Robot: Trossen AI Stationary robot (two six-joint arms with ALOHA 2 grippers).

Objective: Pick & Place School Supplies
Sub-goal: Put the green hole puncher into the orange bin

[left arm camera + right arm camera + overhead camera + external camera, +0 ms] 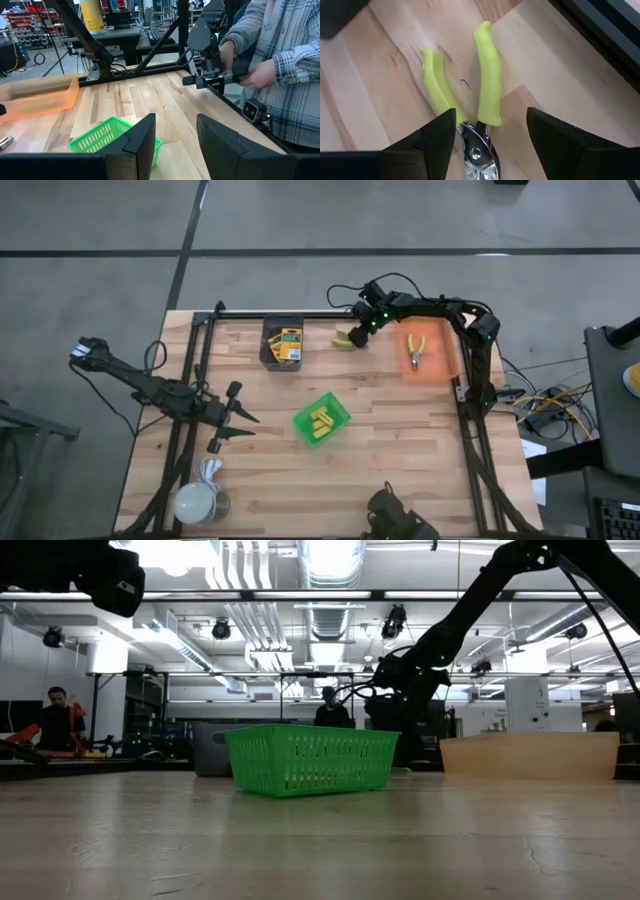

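Pliers (480,105) lie flat on the table's far edge, right of the grey bin (281,343). Right gripper (490,135) hovers just above, fingers wide, straddling the pivot. Best: descend straight, close across handles near pivot. Left gripper (172,142) waits open, near left.

The wooden bench (400,470) carried three bins. A grey bin (281,343) sat near its far edge, a green basket (321,418) stood tilted near the middle, and an orange bin (432,356) lay toward the right side. At the near left corner rested a white round object (196,502). Grey floor (300,220) stretched beyond the bench. In the left wrist view, a person in a plaid sleeve (280,45) stood at the bench's edge. In the low view another person (60,720) showed far off in the room.
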